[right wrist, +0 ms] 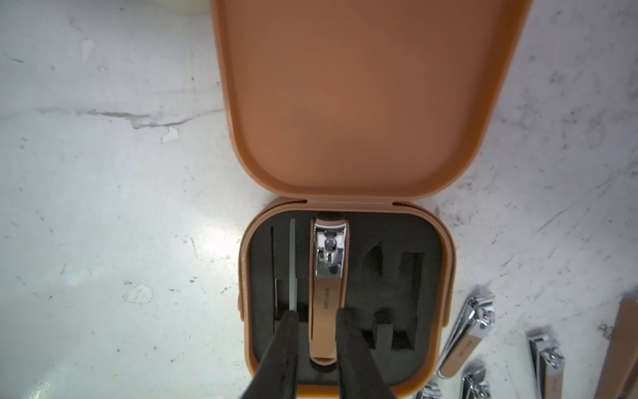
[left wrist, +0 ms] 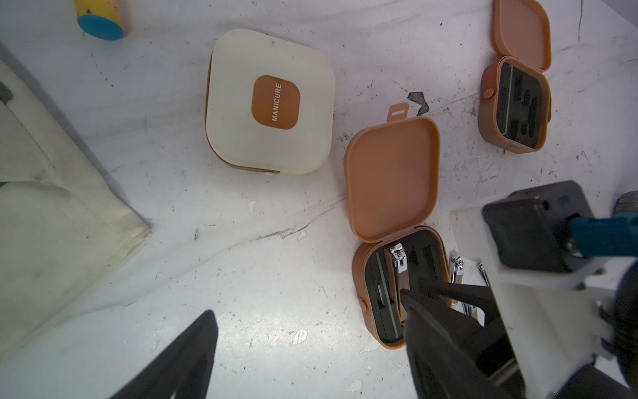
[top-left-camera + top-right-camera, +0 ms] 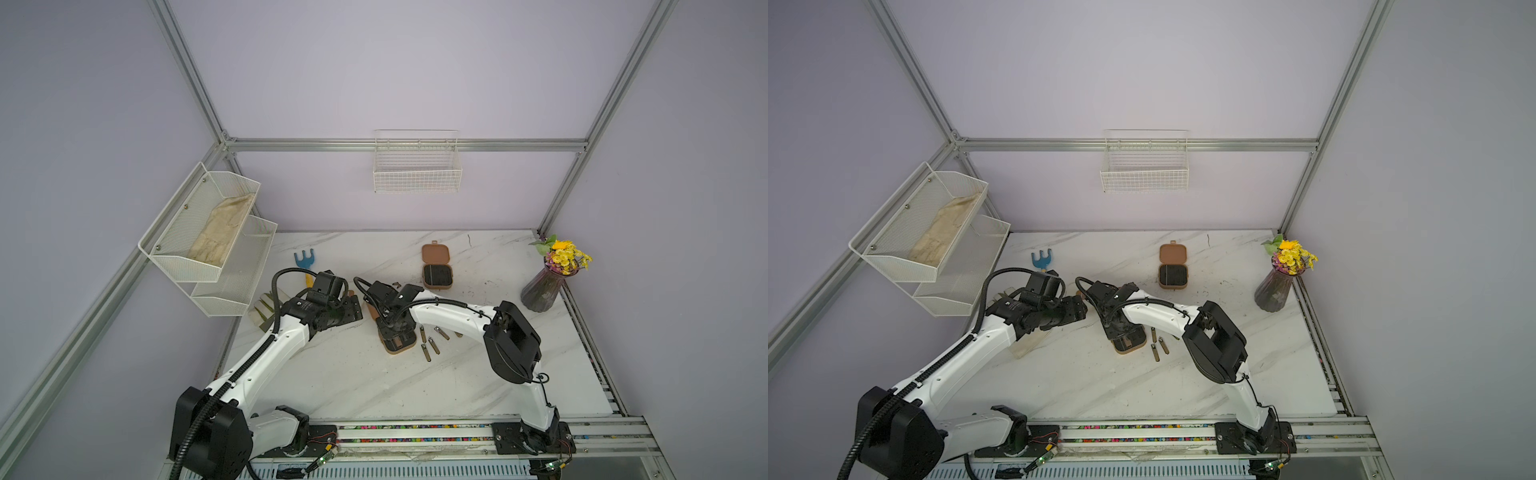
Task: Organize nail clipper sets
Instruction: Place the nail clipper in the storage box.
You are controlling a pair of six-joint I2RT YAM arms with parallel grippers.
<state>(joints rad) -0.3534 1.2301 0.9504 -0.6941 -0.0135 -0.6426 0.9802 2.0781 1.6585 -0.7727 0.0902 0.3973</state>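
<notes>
My right gripper (image 1: 319,317) sits narrowly parted astride the bronze clipper (image 1: 329,276) seated in the open brown case (image 1: 362,103); whether it pinches, I cannot tell. Just beside that case lie loose clippers (image 1: 466,331). My left gripper (image 2: 310,345) hangs spread, empty, near the shut cream case (image 2: 269,103).

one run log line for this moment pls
right tool: astride bronze clipper in open brown case slot | left tool: open, empty | cream case: shut | loose clippers: beside case

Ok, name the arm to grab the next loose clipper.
Right. The right tool is at the nearer open brown hinged case, and the loose silver-and-bronze metal clippers lie beside it; the open left tool is farther off, across that case.
</notes>
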